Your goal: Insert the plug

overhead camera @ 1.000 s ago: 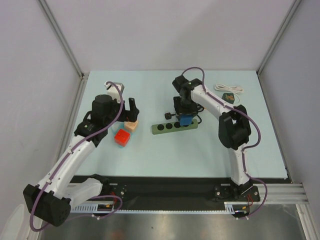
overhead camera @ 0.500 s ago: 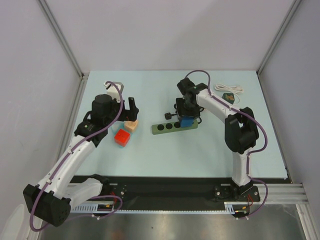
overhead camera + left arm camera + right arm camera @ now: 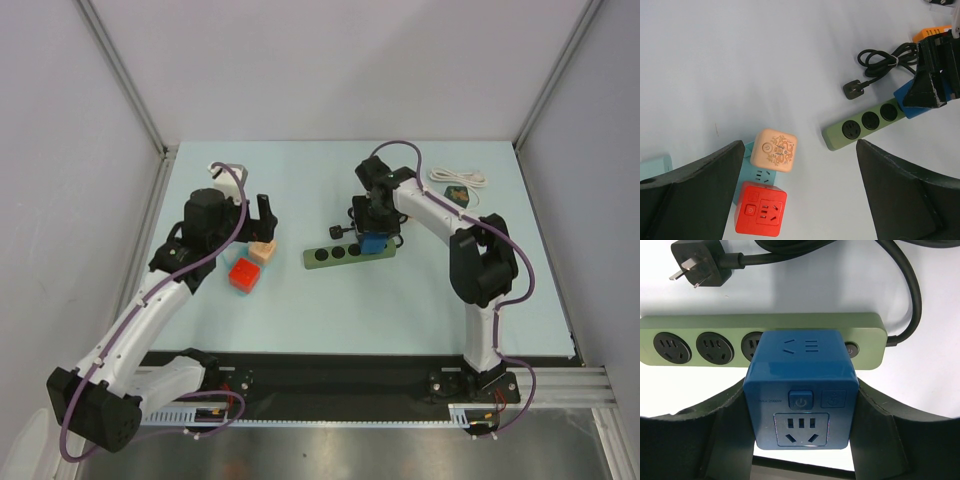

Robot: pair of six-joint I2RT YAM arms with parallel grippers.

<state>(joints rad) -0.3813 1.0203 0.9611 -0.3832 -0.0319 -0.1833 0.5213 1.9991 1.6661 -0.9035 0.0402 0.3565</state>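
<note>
The plug is a blue cube adapter (image 3: 800, 390) with a power button and a socket on the face I see. My right gripper (image 3: 800, 407) is shut on it, one black finger (image 3: 722, 425) against each side. The cube (image 3: 372, 242) sits over the right end of the green power strip (image 3: 335, 254), covering the spot between the third socket and the switch (image 3: 850, 349). Whether its pins are seated is hidden. My left gripper (image 3: 257, 222) hangs open above the loose cubes, and nothing lies between its fingers (image 3: 695, 195).
A red cube (image 3: 761, 209), a peach cube (image 3: 773, 150) and a teal one (image 3: 752, 172) beneath it lie left of the strip (image 3: 835, 137). The strip's black plug (image 3: 337, 232) and coiled cord (image 3: 885, 55) lie behind it. A white cable (image 3: 458, 178) lies far right.
The right arm's elbow has swung to the right and its wrist shifted slightly, with the blue cube staying over the strip's right end. The left arm has not moved.
</note>
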